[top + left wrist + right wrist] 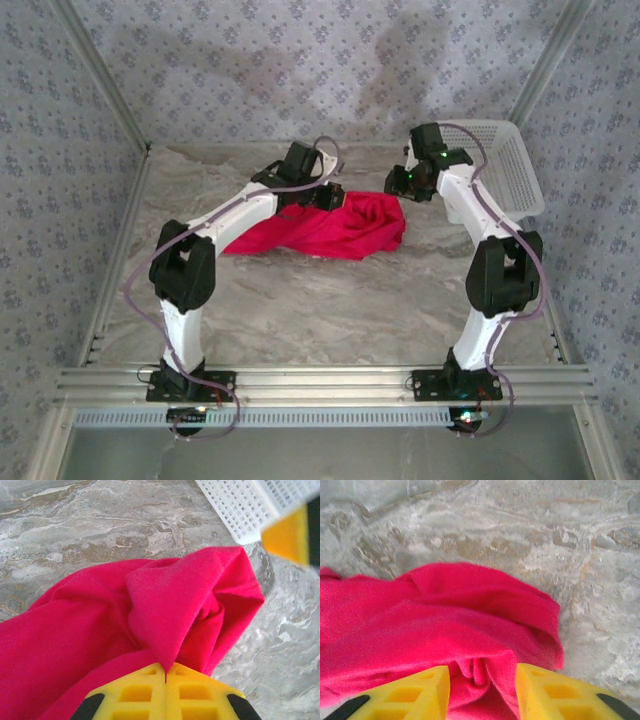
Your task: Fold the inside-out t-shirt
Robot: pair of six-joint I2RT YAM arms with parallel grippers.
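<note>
The inside-out t-shirt [335,232] is a bright red crumpled heap in the middle of the marble-patterned table. My left gripper [322,196] sits at the heap's upper left edge. In the left wrist view its yellow fingers meet, and the left gripper [165,669] is shut on a pointed fold of the t-shirt [165,605]. My right gripper [404,181] hovers just above the heap's right end. In the right wrist view the right gripper [482,682] is open. Its yellow fingers [547,692] stand apart on either side of a loose bunch of the t-shirt [470,625], not pinching it.
A white perforated basket [512,160] leans at the back right corner, close behind the right arm, and its corner [245,505] appears in the left wrist view. Patterned walls and metal frame posts enclose the table [330,310].
</note>
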